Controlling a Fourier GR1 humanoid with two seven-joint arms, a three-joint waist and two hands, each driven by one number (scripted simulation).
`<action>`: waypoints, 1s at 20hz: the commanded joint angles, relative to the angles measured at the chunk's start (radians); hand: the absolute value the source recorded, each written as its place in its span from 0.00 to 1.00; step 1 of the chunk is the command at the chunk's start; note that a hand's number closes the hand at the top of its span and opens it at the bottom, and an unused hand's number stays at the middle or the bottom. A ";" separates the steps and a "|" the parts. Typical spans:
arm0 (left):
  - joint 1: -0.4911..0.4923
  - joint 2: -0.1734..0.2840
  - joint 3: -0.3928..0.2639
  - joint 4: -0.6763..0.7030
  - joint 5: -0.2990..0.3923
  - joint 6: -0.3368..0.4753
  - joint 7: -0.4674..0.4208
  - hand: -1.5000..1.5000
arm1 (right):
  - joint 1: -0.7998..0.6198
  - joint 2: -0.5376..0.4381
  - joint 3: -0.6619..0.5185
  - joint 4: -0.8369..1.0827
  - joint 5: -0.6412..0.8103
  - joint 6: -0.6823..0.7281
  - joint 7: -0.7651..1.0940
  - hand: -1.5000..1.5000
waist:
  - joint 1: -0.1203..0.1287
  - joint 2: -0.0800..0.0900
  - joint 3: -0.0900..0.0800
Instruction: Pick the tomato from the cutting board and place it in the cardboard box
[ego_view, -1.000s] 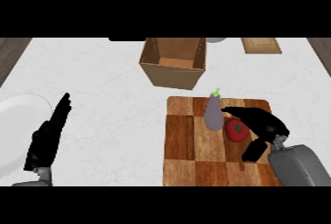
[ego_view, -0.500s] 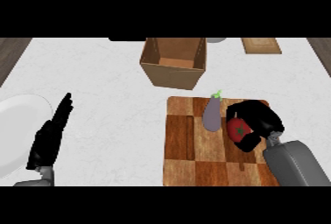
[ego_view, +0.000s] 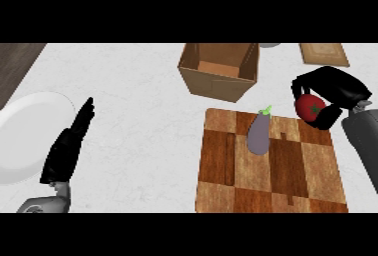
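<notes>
Partly hidden tomato (ego_view: 309, 107) in curled right hand (ego_view: 332, 90) fingers, left hand (ego_view: 68, 145) fingers straight.

Cardboard box (ego_view: 219, 70) is set behind cutting board (ego_view: 269, 165), w/ an eggplant (ego_view: 259, 134) laid on the board's rear part. Tomato (ego_view: 310, 107) is held in right hand (ego_view: 330, 92) above board's rear-right corner. Plate (ego_view: 28, 135) is placed far left, left hand (ego_view: 68, 145) beside it.

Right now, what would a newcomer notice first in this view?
The red tomato, gripped in the black right hand above the cutting board's far right corner. Next the purple eggplant lying on that board, then the open cardboard box beyond it.
</notes>
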 joint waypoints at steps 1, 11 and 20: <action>-0.022 -0.002 -0.015 -0.020 0.003 -0.014 0.009 0.50 | -0.120 -0.083 -0.053 0.172 -0.012 -0.054 -0.175 1.00 | 0.028 0.008 0.002; -0.033 -0.002 -0.002 0.021 0.007 -0.015 0.005 0.50 | -0.360 -0.067 -0.191 0.470 -0.141 -0.059 -0.453 1.00 | 0.010 -0.003 -0.001; -0.007 -0.005 0.005 0.037 -0.014 0.011 -0.012 0.50 | -0.553 -0.052 -0.261 0.602 -0.285 0.173 -0.627 1.00 | -0.012 -0.014 -0.003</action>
